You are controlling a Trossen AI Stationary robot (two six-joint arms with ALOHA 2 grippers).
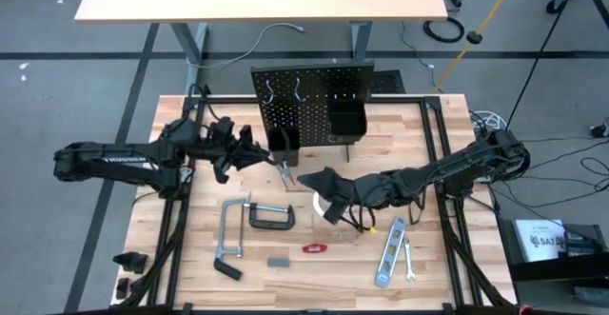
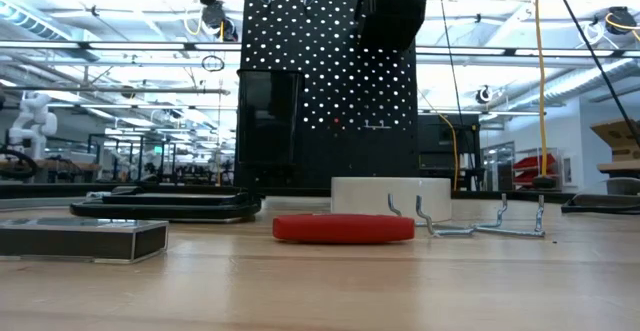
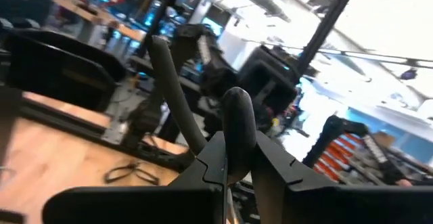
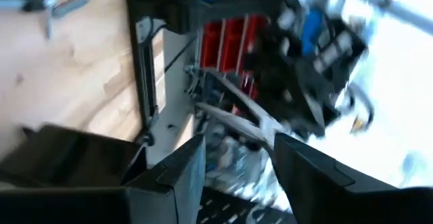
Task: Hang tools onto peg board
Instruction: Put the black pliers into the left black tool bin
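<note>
You're in the middle of handing the pliers (image 1: pixel 284 170) over to your right hand. Your left hand (image 1: pixel 255 153) is clamped narrow on their dark curved handles and holds them in the air just in front of the peg board (image 1: pixel 314 87), close beside the lower left bin (image 1: pixel 280 142). Your right hand (image 1: pixel 314 179) sits just on the other side of the pliers, above the white tape roll (image 1: pixel 326 208), with its fingers standing partly open. A pale slender piece shows beyond them in its wrist view, but you can't tell whether they touch it.

The next move, as I judge it, calls for you to pass the pliers to your right hand before letting go with the left. Bring the right hand in to grasp them and take them over.

Of the two bins, the higher right one (image 1: pixel 345 121) looks dark, with nothing sticking out. The left one's inside is too shadowed to judge.

Still on the table (image 1: pixel 190 239) are the C-clamp (image 1: pixel 271 217), the hacksaw, the level (image 1: pixel 390 253), the small wrench (image 1: pixel 409 261) and the red-handled tool (image 1: pixel 315 248).
</note>
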